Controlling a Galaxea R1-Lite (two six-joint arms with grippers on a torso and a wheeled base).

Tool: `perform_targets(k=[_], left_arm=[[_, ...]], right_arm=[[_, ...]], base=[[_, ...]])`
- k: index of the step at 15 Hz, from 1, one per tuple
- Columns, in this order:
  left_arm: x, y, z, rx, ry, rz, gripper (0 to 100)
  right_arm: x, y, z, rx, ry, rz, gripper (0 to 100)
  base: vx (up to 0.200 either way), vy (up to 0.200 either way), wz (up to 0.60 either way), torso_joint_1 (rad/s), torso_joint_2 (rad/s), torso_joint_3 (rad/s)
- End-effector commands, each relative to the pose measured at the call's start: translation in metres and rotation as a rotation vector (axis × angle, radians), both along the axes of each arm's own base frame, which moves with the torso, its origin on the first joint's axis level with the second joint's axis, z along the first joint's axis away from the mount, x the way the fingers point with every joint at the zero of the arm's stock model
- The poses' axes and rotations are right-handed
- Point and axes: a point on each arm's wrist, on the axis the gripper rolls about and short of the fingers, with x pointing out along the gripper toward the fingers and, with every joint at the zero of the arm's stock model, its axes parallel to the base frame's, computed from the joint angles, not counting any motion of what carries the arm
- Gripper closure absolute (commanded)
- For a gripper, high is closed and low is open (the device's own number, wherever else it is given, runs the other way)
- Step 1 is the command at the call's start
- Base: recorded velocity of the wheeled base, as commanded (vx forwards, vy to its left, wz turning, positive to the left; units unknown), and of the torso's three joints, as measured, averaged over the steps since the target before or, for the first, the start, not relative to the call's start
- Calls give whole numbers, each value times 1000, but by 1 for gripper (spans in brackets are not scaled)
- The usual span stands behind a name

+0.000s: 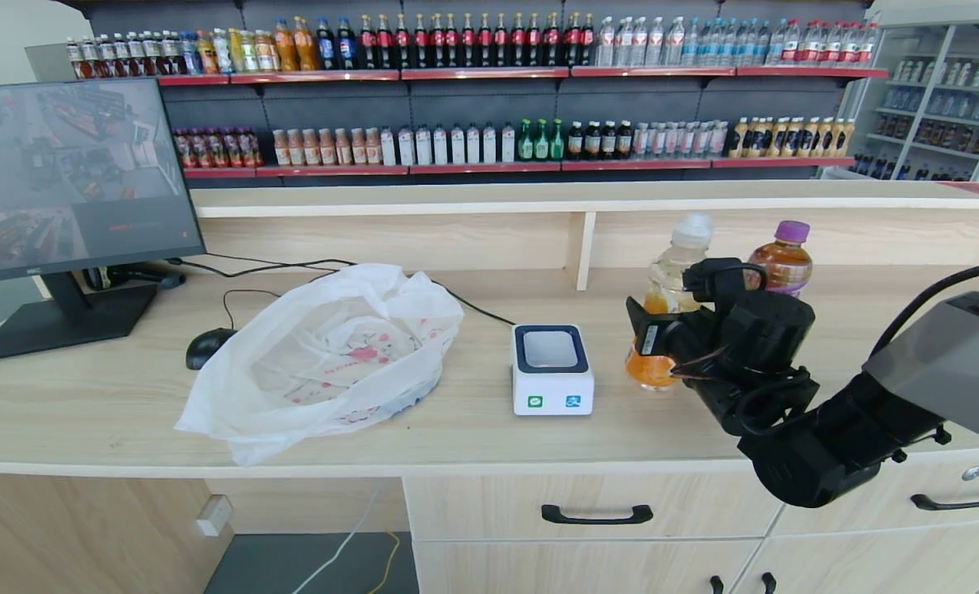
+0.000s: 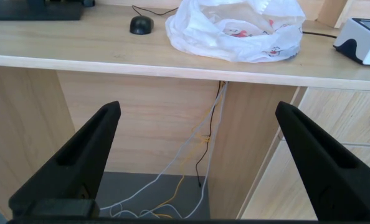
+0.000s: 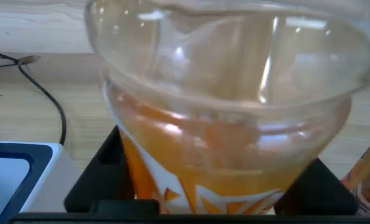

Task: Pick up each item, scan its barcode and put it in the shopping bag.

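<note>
Wooden shop table (image 1: pixel 85 396), drinks shelves behind. Monitor (image 1: pixel 68 173): left rear corner. Shopping bag (image 1: pixel 332 355): white, left of centre. Right gripper (image 1: pixel 656 340): clamped on orange drink bottle (image 1: pixel 669 285) toward right end; purple-capped bottle (image 1: pixel 782 260) just behind. Left gripper (image 2: pixel 197 112): jaws apart, empty, below front edge. Scanner (image 1: pixel 552 369): centre, between bag and bottle. Mouse (image 1: pixel 207 346): beside bag.

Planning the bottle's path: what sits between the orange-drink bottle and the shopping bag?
In the head view, the white barcode scanner stands on the counter between the orange-drink bottle and the shopping bag, touching neither.
</note>
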Motion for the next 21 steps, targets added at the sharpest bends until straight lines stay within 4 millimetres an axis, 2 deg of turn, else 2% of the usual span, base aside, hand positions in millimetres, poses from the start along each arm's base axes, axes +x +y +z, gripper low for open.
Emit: perform_targets(k=[1,11,19,21], left_arm=[[0,0,0,0,-1,0,0],[0,0,0,-1,-1,0,0],[0,0,0,-1,-1,0,0],[0,0,0,0,-1,0,0]], right_arm=[[0,0,-1,-3,3,1,100],[2,0,-2,0,-20,-2,100],[2,2,9,26,-71,-28,100],[7,1,17,43,-105,-34,100]], base=[[0,0,0,0,0,0],[0,0,0,0,0,0],[0,0,0,0,0,0],[0,0,0,0,0,0]])
